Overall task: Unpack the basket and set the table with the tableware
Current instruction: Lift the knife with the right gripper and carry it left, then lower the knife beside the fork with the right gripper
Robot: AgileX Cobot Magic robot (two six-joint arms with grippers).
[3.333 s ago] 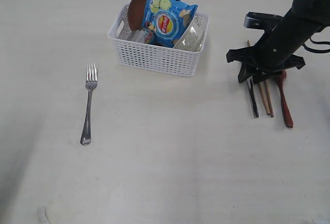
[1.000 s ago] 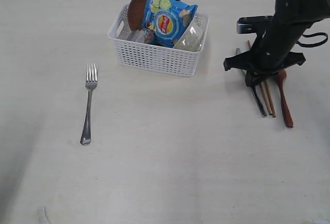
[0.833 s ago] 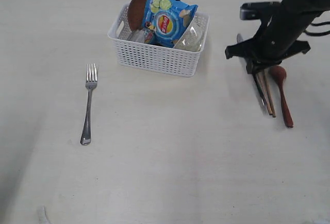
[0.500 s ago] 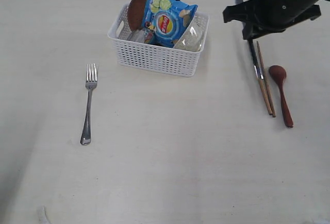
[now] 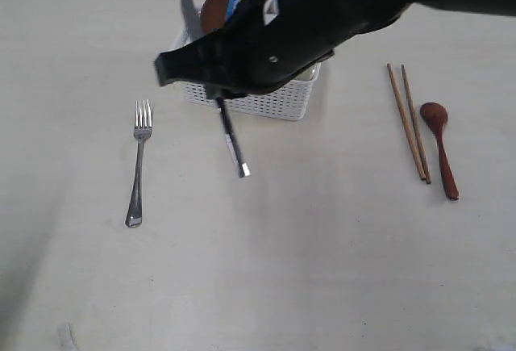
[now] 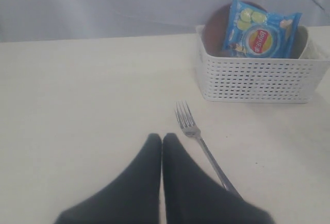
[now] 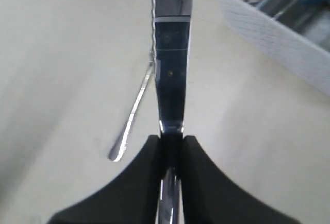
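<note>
My right gripper [image 5: 219,97] [image 7: 171,139] is shut on the steel knife [image 5: 232,141] [image 7: 172,80], which hangs tilted above the table [image 5: 322,270] in front of the white basket [image 5: 278,105] [image 6: 258,74]. The arm reaches across and hides most of the basket in the exterior view. The fork [image 5: 139,161] [image 6: 201,141] [image 7: 131,116] lies on the table to the left of the knife. Two chopsticks [image 5: 407,121] and the dark wooden spoon [image 5: 442,149] lie at the right. My left gripper [image 6: 162,137] is shut and empty, well above the table and away from the fork. The brown plate [image 6: 216,26] leans inside the basket.
A blue crisp packet [image 6: 260,28] stands in the basket in front of the plate. The basket's wall [image 7: 273,38] runs close beside the held knife in the right wrist view. Bare tabletop stretches between the fork and the chopsticks.
My right gripper lifted the knife from beside the chopsticks and carried it left across the table to the front of the basket. Chopsticks, spoon and fork stayed put.
</note>
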